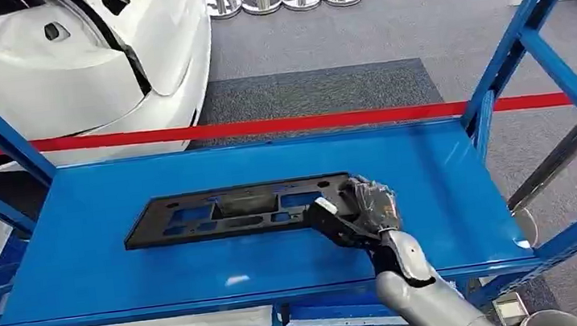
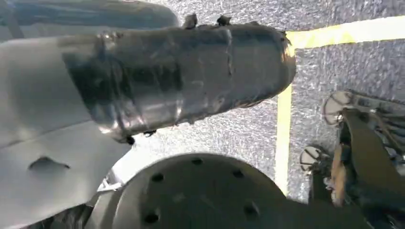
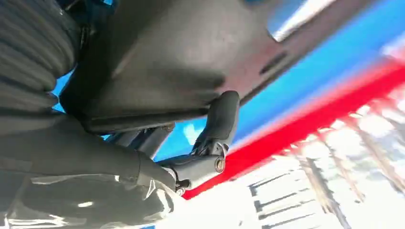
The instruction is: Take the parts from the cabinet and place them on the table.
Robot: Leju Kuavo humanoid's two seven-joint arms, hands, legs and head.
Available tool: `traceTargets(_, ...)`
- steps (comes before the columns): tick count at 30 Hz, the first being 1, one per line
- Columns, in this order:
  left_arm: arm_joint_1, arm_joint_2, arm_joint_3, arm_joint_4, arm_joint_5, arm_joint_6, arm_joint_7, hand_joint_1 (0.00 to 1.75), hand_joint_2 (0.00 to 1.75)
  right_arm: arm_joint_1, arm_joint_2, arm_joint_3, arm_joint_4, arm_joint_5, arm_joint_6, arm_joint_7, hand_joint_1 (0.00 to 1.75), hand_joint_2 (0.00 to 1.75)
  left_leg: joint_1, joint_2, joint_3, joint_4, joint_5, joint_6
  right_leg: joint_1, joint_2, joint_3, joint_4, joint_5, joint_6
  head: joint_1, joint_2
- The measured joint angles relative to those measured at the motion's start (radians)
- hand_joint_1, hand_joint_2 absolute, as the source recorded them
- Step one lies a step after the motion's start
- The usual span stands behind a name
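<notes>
Head view: right hand (image 1: 363, 212) grips the right end of the long, flat black plastic part (image 1: 238, 210), pierced with rectangular cut-outs, lying mid-shelf on the glossy blue metal cabinet shelf (image 1: 118, 270). Step: pick-up. Next probably a lift clear of the uprights.

Left wrist view: left hand (image 2: 181, 81) hangs over speckled grey floor (image 2: 334, 62); fingers' state cannot be told.

Right wrist view: dark fingers (image 3: 222, 119) clamped on the matte part's edge.

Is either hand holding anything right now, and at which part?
The right hand grips the black part at its right end; the left hand hangs over the floor, apparently holding nothing.
</notes>
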Motion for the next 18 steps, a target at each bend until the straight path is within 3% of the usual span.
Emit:
traceTargets(3, 0.000, 0.000, 0.000, 0.000, 0.007, 0.000, -0.002, 0.00, 0.00, 0.032, 0.006, -0.011, -0.083, -0.047, -0.022, -0.020, 1.75, 1.75, -0.005, -0.001, -0.003, 0.004, -0.006, 0.021, -0.003, -0.002, 0.003, -0.006, -0.004, 0.015, -0.001, 0.000)
traceTargets(5, -0.001, -0.005, 0.000, 0.000, 0.008, 0.001, -0.004, 0.00, 0.00, 0.043, 0.007, -0.025, -0.121, -0.055, -0.027, -0.020, 1.75, 1.75, 0.002, 0.000, 0.002, -0.001, -0.003, 0.033, -0.004, -0.003, -0.010, 0.029, -0.031, 0.028, 0.001, 0.000)
traceTargets(7, -0.002, -0.008, 0.000, 0.000, 0.010, 0.005, -0.003, 0.00, 0.00, 0.045, 0.007, -0.035, -0.151, -0.068, -0.037, -0.026, 1.75, 1.75, 0.000, 0.000, 0.000, -0.001, -0.005, 0.041, -0.004, -0.004, -0.095, 0.193, -0.111, 0.034, 0.001, 0.000)
traceTargets(9, -0.001, -0.010, 0.001, 0.000, 0.013, 0.006, -0.004, 0.00, 0.00, 0.064, 0.006, -0.044, -0.170, -0.108, -0.051, -0.056, 1.75, 1.75, -0.002, 0.000, 0.001, -0.001, -0.007, 0.044, -0.004, -0.004, -0.179, 0.344, -0.157, 0.035, 0.001, 0.000)
traceTargets(10, -0.001, -0.010, 0.002, 0.000, 0.018, 0.006, -0.007, 0.00, 1.75, 0.074, 0.007, -0.050, -0.187, -0.145, -0.063, -0.087, 1.75, 1.75, -0.003, -0.001, 0.002, -0.001, -0.008, 0.045, -0.004, -0.004, -0.193, 0.354, -0.143, 0.032, 0.000, 0.000)
traceTargets(12, 0.000, -0.010, 0.003, 0.000, 0.023, 0.006, -0.014, 0.00, 1.75, 0.097, 0.006, -0.058, -0.228, -0.222, -0.089, -0.150, 1.75, 1.75, -0.007, -0.004, 0.004, 0.000, -0.010, 0.045, -0.003, -0.004, -0.150, 0.235, -0.058, 0.020, 0.001, 0.000)
traceTargets(13, 0.000, -0.010, 0.003, 0.000, 0.024, 0.005, -0.019, 0.00, 1.75, 0.102, 0.008, -0.063, -0.262, -0.272, -0.109, -0.193, 1.75, 1.75, -0.009, -0.005, 0.007, 0.000, -0.011, 0.043, -0.001, -0.004, -0.108, 0.140, -0.008, 0.010, 0.001, 0.000)
traceTargets(14, 0.000, -0.012, 0.003, 0.000, 0.026, 0.005, -0.020, 0.00, 1.75, 0.107, 0.008, -0.068, -0.293, -0.300, -0.122, -0.218, 1.75, 1.75, -0.008, -0.005, 0.007, -0.001, -0.011, 0.042, 0.003, -0.005, -0.070, 0.058, 0.024, -0.003, 0.000, 0.000)
traceTargets(15, -0.002, -0.013, 0.003, 0.000, 0.029, 0.004, -0.021, 0.00, 1.75, 0.115, 0.008, -0.073, -0.328, -0.328, -0.134, -0.237, 1.75, 1.75, -0.019, -0.007, 0.003, 0.008, -0.017, 0.035, 0.010, -0.004, -0.054, 0.005, 0.028, -0.007, 0.001, 0.000)
traceTargets(16, -0.001, -0.013, 0.003, 0.000, 0.030, 0.004, -0.024, 0.00, 1.75, 0.129, 0.006, -0.077, -0.362, -0.355, -0.147, -0.253, 1.75, 1.75, -0.017, -0.007, 0.005, 0.003, -0.018, 0.030, 0.008, -0.007, -0.054, 0.016, 0.028, -0.005, -0.003, 0.000)
traceTargets(18, 0.002, -0.013, 0.004, 0.000, 0.040, 0.004, -0.024, 0.00, 1.75, 0.154, 0.004, -0.080, -0.415, -0.397, -0.164, -0.280, 1.75, 1.75, -0.016, -0.006, 0.011, -0.001, -0.019, 0.019, 0.009, -0.004, -0.053, 0.012, 0.028, -0.013, -0.003, 0.000)
